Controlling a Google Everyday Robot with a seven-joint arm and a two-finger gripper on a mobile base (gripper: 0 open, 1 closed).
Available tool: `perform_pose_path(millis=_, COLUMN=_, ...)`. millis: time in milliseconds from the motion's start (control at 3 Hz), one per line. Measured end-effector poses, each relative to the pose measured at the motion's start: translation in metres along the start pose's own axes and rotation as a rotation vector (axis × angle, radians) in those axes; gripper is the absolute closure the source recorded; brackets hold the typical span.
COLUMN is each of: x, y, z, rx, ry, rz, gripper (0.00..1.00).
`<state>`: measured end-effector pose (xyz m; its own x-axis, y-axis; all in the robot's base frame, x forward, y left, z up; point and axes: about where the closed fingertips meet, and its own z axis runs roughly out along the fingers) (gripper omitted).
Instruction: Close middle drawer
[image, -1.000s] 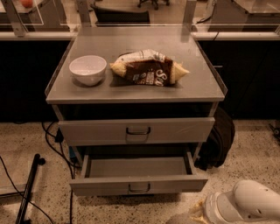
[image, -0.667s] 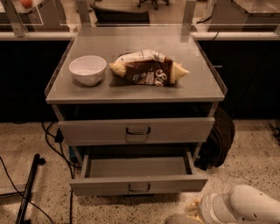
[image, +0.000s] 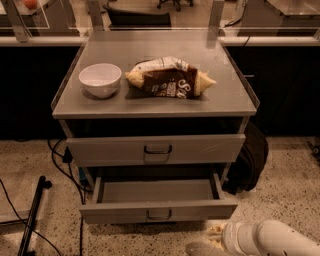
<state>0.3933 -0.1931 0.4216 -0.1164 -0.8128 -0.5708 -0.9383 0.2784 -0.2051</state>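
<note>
The middle drawer (image: 159, 211) is the lower of the two grey fronts that show. It is pulled well out, with a small dark handle (image: 159, 215) at centre and a bare grey inside. My white arm (image: 265, 239) comes in at the bottom right, on the floor side of the drawer. The gripper (image: 200, 248) is a yellowish-tan shape at the arm's left end, just below and right of the drawer front, apart from it.
The grey drawer (image: 156, 149) above is pushed in. On the cabinet top (image: 150, 102) sit a white bowl (image: 100, 79) and a chip bag (image: 170, 76). A dark backpack (image: 250, 160) leans at the right. Cables (image: 60, 165) and a black pole (image: 32, 215) lie at the left.
My arm has shifted slightly left and lower at the bottom right. The drawer stands as far open as before.
</note>
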Motion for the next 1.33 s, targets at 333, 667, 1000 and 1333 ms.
perform_pose_path(millis=333, x=0.007, y=-0.018, z=0.026, rx=0.061, ry=-0.049, rz=-0.028, gripper=1.0)
perform_pose_path(millis=667, x=0.007, y=-0.018, z=0.026, rx=0.061, ry=-0.049, rz=-0.028, gripper=1.0)
perform_pose_path(millis=1000, x=0.013, y=-0.019, z=0.038, rx=0.091, ry=-0.052, rz=-0.034, gripper=1.0)
perform_pose_path(millis=1333, x=0.016, y=-0.029, z=0.05, rx=0.125, ry=-0.06, rz=-0.05, gripper=1.0)
